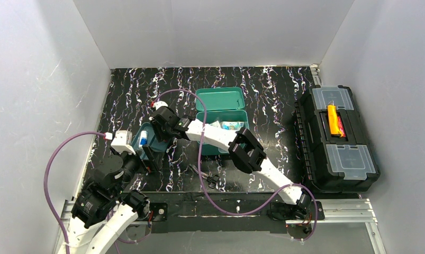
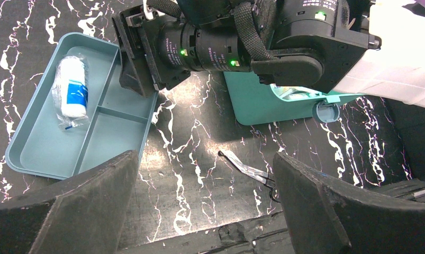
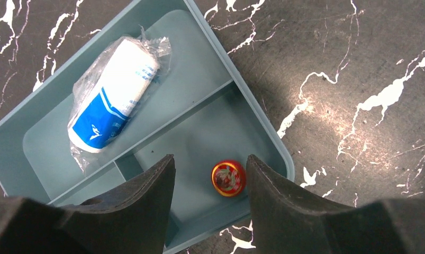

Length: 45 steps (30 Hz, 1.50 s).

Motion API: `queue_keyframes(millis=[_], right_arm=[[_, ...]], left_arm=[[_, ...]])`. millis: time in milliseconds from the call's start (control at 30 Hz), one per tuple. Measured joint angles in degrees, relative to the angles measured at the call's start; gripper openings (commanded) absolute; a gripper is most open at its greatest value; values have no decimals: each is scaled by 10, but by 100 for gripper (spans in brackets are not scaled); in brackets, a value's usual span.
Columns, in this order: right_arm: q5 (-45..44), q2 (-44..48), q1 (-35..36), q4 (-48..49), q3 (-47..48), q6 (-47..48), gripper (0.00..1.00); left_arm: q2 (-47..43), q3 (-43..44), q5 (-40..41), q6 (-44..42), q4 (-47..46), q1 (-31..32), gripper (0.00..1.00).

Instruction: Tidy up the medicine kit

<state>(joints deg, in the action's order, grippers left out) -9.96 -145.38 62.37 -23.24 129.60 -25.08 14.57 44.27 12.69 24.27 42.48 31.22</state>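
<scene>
The right end effector (image 3: 210, 159) hangs over the inner tray (image 3: 194, 69) with its jaws partly apart and nothing gripped. The small round red tin (image 3: 228, 178) lies on the tray floor in the gap below them, touching neither finger. It sits in the corner compartment, apart from the wrapped bandage roll (image 3: 115, 100) in the long compartment across the divider, so the sorting seems to go one kind per section. The tray rests on the worktop (image 3: 358, 63) just left of the medicine kit (image 1: 220, 99), probably lifted out so each section is reachable from above. The kit itself stands mid-worktop with its lid swung back and packets showing inside. The left end effector (image 2: 205, 156) is spread wide and empty, hovering above bare worktop beside the tray, likely kept clear of the right arm. Scissors (image 2: 247, 169) lie loose near the front edge, perhaps the next item. The black toolbox (image 1: 347, 159) stands well to the right.
</scene>
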Motion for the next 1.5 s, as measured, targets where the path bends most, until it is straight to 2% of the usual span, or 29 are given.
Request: queue_keyframes(millis=[167,267,700,767,833,1067,1500], right_arm=[[-1,4,0,17,-5,1,60],[-3,29,0,33,-44,1,61],[-17,261,0,53,-199,14,66],[-10,328,0,49,-270,11,67],[-6,347,1,52,-292,11,68],[5,479,25,41,-487,8,70],[12,720,104,-11,-694,-52,70]], left_arm=[[0,0,0,0,0,0,98],[0,0,0,0,0,0,98],[0,0,0,0,0,0,99],[0,0,2,2,0,0,99],[0,0,4,2,0,0,100],[0,0,12,4,1,0,100],[32,0,15,7,5,0,99]])
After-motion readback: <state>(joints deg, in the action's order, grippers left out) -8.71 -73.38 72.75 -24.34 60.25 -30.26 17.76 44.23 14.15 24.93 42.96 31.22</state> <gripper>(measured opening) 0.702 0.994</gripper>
